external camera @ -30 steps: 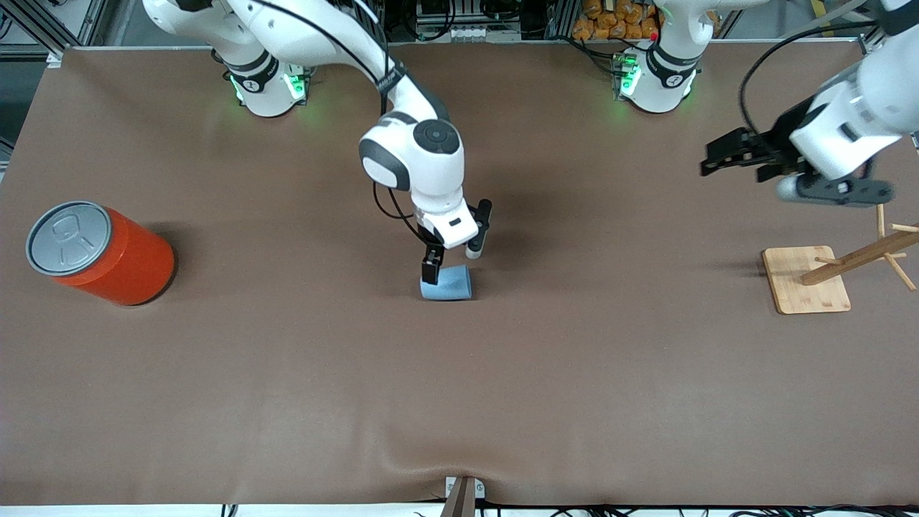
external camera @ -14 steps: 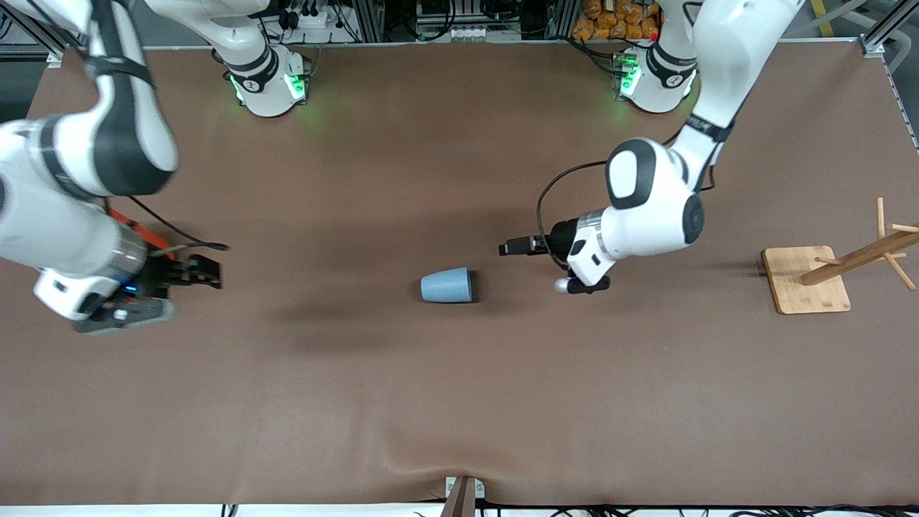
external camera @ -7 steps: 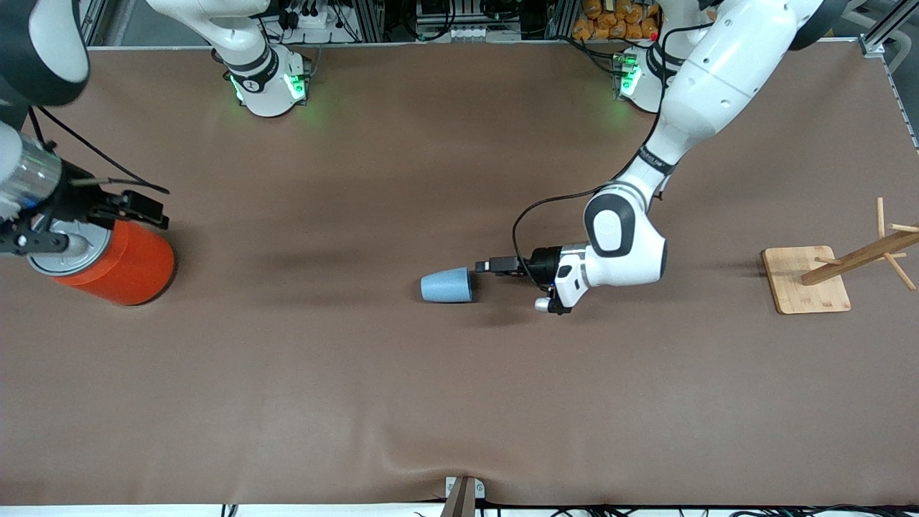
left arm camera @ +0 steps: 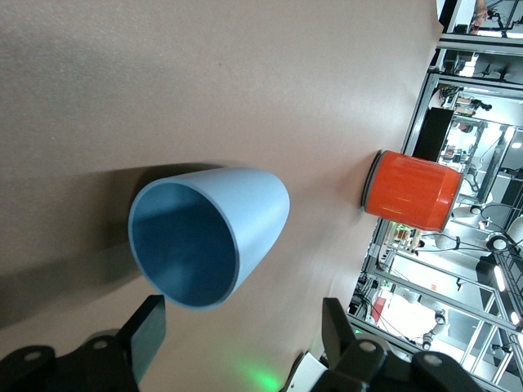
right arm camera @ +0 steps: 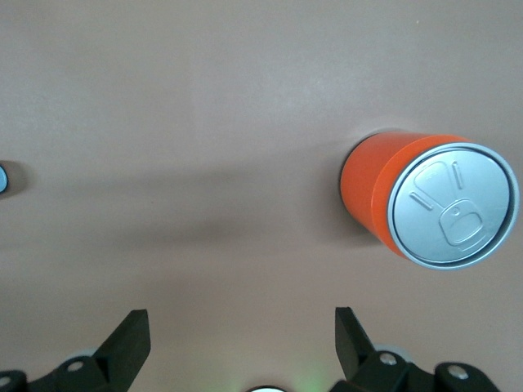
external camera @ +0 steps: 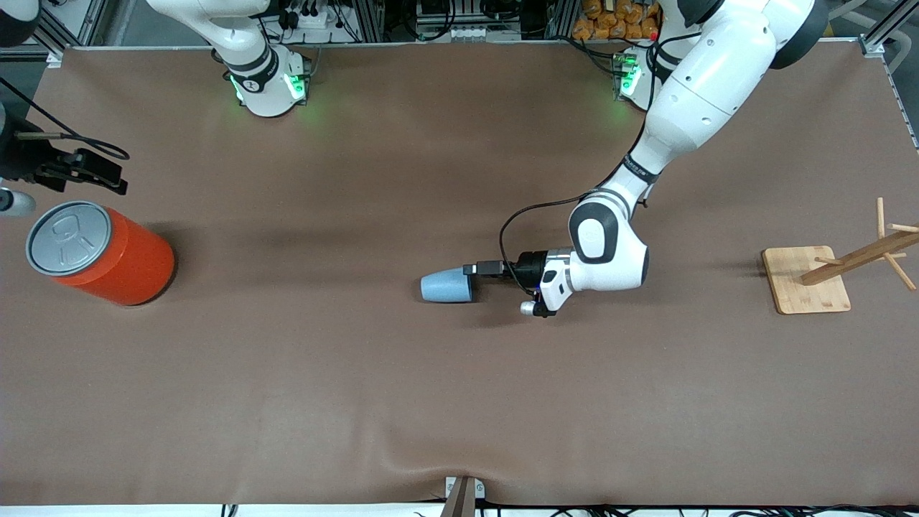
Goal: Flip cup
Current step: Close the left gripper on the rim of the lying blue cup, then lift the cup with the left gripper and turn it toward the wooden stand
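Cup lay on side mid-table, long axis toward left arm's end, mouth facing left gripper. Fingers spread, flanking rim, no contact seen. Right gripper wide, waited above can.

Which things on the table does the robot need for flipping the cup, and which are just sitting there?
Needed for the job:
- light-blue cup, lying on its side
- left gripper, at the cup's open mouth, jaws open

Just sitting there:
- orange can with a grey lid
- wooden rack
- right gripper, waiting above the can, jaws open
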### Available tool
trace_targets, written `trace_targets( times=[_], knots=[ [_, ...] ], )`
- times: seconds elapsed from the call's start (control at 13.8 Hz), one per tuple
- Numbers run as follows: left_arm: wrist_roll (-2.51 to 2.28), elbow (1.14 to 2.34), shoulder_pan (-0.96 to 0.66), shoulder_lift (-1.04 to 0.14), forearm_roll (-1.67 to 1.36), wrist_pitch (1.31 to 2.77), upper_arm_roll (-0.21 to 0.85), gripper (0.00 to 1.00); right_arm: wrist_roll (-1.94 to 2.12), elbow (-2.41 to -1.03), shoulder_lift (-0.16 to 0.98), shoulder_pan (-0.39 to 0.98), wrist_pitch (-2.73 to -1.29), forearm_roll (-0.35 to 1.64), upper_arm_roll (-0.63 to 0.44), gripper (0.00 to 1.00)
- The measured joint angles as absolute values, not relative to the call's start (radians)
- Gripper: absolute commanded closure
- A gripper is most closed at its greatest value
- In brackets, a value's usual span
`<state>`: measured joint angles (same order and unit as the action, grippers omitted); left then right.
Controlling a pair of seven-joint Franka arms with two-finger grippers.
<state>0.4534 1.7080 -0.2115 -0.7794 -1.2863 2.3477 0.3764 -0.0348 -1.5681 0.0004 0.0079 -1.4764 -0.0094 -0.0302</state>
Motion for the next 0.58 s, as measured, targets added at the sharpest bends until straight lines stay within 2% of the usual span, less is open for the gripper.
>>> trace_targets(
  times=[0.36,0.58],
  knots=[
    [0.453,1.675,-0.243,-0.812,-1.287,2.397,0.376,0.23,-0.035,-1.566,0.004,0.008,-1.477,-0.009,-0.032,0.00],
    [0.454,1.633,-0.253,-0.845,-1.287,2.415,0.375,0.29,-0.035,-1.566,0.004,0.008,-1.477,-0.009,-0.032,0.00]
  ],
)
